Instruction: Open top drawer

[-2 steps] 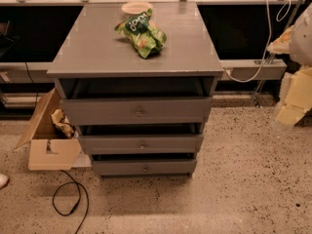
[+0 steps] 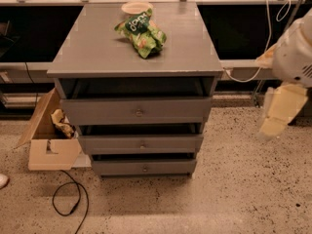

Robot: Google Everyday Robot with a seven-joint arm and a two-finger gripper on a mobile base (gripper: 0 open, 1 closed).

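The grey cabinet (image 2: 136,52) stands in the middle of the camera view with three drawers stacked in its front. The top drawer (image 2: 97,112) is the widest and tallest, with a small round metal knob (image 2: 139,112) at its centre and a dark gap above its front panel. The two shorter drawers (image 2: 112,144) (image 2: 117,167) sit below it. My gripper (image 2: 279,112), cream-coloured, hangs at the right edge of the view. It is to the right of the cabinet at about the top drawer's height, apart from it and holding nothing.
A green snack bag (image 2: 142,33) and a pale bowl (image 2: 136,7) lie on the cabinet top. An open cardboard box (image 2: 48,145) sits on the floor at the cabinet's left. A black cable (image 2: 68,199) loops on the speckled floor. A white cable (image 2: 265,38) hangs at the right.
My arm and gripper have shifted slightly down and to the left, toward the cabinet. The drawers have not moved.
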